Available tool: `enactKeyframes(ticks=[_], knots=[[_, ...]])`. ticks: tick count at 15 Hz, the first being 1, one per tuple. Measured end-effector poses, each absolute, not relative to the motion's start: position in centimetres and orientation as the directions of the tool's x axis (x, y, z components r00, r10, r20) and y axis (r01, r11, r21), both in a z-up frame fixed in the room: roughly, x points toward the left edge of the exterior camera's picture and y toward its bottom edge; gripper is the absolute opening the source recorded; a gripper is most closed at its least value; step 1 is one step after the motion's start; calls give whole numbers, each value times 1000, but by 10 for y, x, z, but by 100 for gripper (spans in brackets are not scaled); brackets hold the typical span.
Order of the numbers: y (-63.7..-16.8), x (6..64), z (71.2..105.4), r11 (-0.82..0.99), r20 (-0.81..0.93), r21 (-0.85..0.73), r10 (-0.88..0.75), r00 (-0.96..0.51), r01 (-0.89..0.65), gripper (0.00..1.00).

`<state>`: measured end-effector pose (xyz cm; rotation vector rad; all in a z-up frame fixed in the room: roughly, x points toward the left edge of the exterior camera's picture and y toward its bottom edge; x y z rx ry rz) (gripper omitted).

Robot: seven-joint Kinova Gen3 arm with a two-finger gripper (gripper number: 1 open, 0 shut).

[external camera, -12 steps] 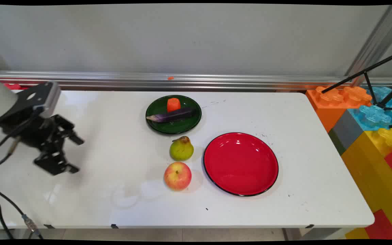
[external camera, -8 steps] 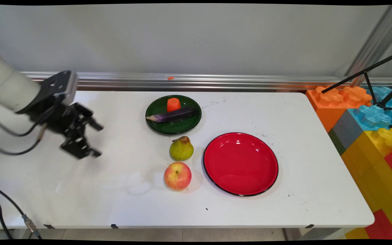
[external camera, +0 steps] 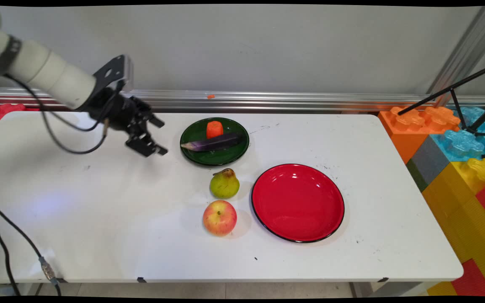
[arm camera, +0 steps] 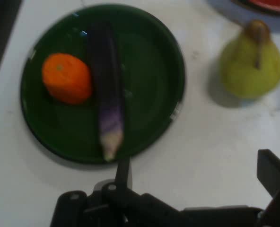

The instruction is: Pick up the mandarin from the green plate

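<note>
Two black fingers of the gripper [external camera: 158,136] stand spread apart with nothing between them, hanging in the air over the white bench [external camera: 99,219] just left of a green plate [external camera: 194,155]. On that plate an eggplant [external camera: 214,142] lies across the middle, its pale tip pointing toward the gripper, and an orange carrot piece [external camera: 214,128] sits beside it on the wall side, close to or touching it. In the hand view the green plate [arm camera: 149,61] fills the upper left, with the eggplant [arm camera: 107,94] and carrot piece [arm camera: 66,78] on it, and a gripper finger [arm camera: 123,172] rises just below the plate's rim. A green pear [external camera: 224,184] stands near the plate's front edge, an apple [external camera: 219,217] just in front of the pear. A red plate [external camera: 297,203], bare, lies right of both fruits.
</note>
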<state>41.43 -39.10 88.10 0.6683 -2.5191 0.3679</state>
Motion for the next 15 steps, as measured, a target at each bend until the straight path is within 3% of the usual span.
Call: enactKeyframes(ticks=[15], knots=[[-551,414,839,895,507,-129,-311,-804,-427,100]])
